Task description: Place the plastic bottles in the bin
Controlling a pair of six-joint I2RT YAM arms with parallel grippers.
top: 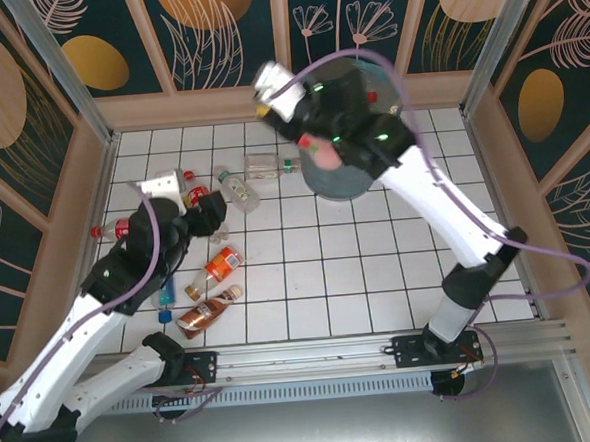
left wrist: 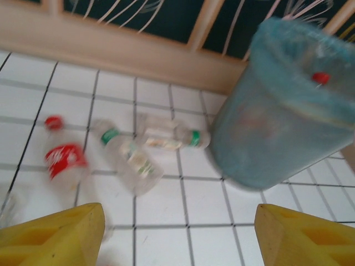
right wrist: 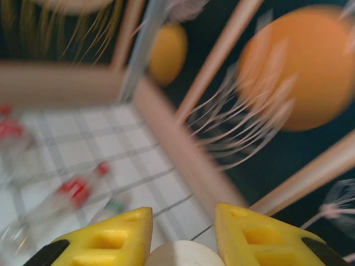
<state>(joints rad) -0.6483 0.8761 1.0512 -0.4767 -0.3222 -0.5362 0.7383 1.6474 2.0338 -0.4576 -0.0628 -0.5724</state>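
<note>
The grey-blue bin [top: 345, 181] with its light-blue bag stands at the back of the tiled floor, half under my right arm. My right gripper [top: 265, 89] is raised left of the bin near the back wall, shut on a bottle whose white cap [right wrist: 183, 255] sits between the yellow fingers [right wrist: 119, 233]. Several plastic bottles lie on the left half: a clear green-capped one [top: 272, 164], a red-labelled one [top: 195, 195] and an orange one [top: 222, 263]. My left gripper [top: 217, 214] is open and raised, facing the bin [left wrist: 283, 105], a red-labelled bottle [left wrist: 64, 160] and two green-capped bottles [left wrist: 130, 160].
Wooden walls with dark painted panels [top: 223, 25] enclose the floor on three sides. A red cap [left wrist: 320, 77] shows inside the bin's bag. More bottles lie near my left arm, a brown one [top: 208, 311] and a red-capped one [top: 110, 229]. White tiles [top: 358, 267] spread across the middle and right.
</note>
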